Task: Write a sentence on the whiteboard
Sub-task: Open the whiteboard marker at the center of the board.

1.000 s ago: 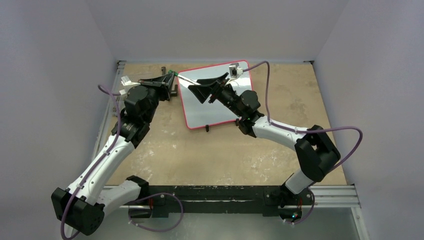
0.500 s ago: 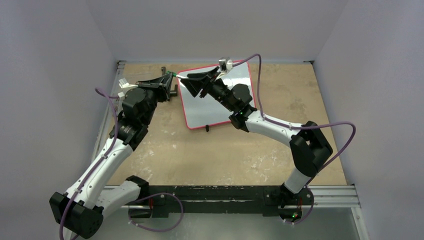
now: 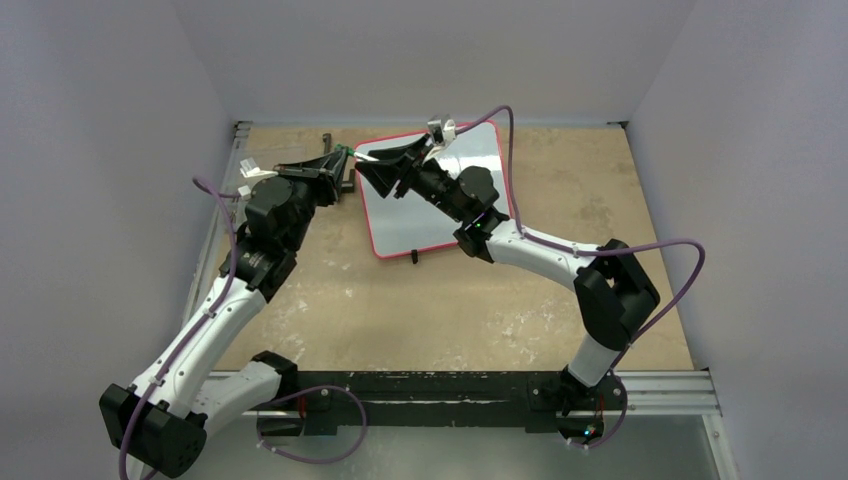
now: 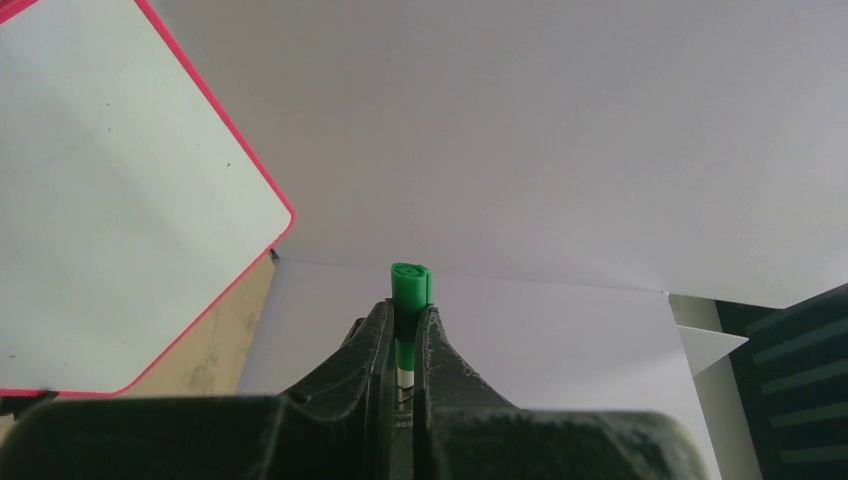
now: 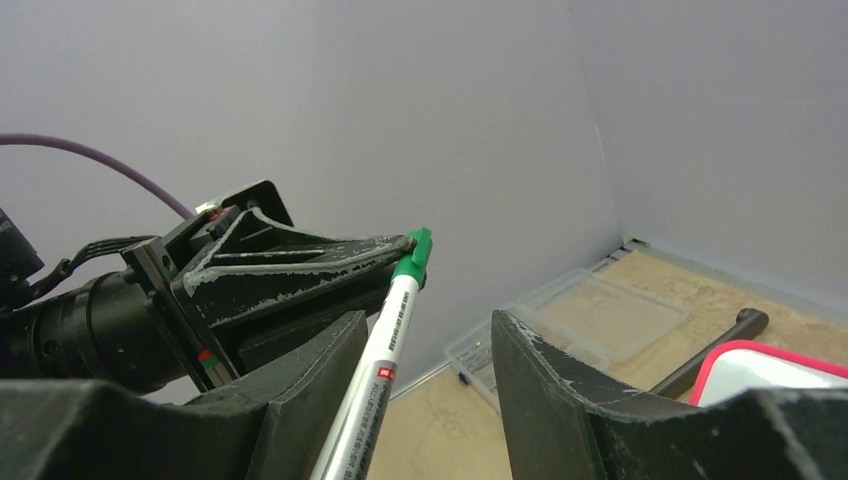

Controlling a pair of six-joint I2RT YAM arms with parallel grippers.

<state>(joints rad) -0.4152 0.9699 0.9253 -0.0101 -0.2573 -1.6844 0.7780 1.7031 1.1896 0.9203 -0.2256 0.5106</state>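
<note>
The whiteboard (image 3: 425,228) lies at the back middle of the table, red-framed and blank; no green sentence shows on it. It also shows in the left wrist view (image 4: 110,200) and as a corner in the right wrist view (image 5: 790,378). My left gripper (image 3: 343,152) is shut on the green cap end of a white marker (image 4: 411,288), held in the air off the board's left edge. My right gripper (image 3: 370,165) is open, with its jaws on either side of the marker's white barrel (image 5: 385,350). The barrel lies close to one finger. My left gripper's tips (image 5: 400,245) meet the cap there.
A clear plastic box (image 5: 590,320) sits by the back left wall. A black rod-like tool (image 5: 712,348) lies beside the board's corner. A small black clip foot (image 3: 414,257) sticks out at the board's near edge. Grey walls close in the left, back and right.
My right gripper has moved left and further back across the board until its open jaws straddle the marker. My left gripper has shifted only slightly and still holds the cap.
</note>
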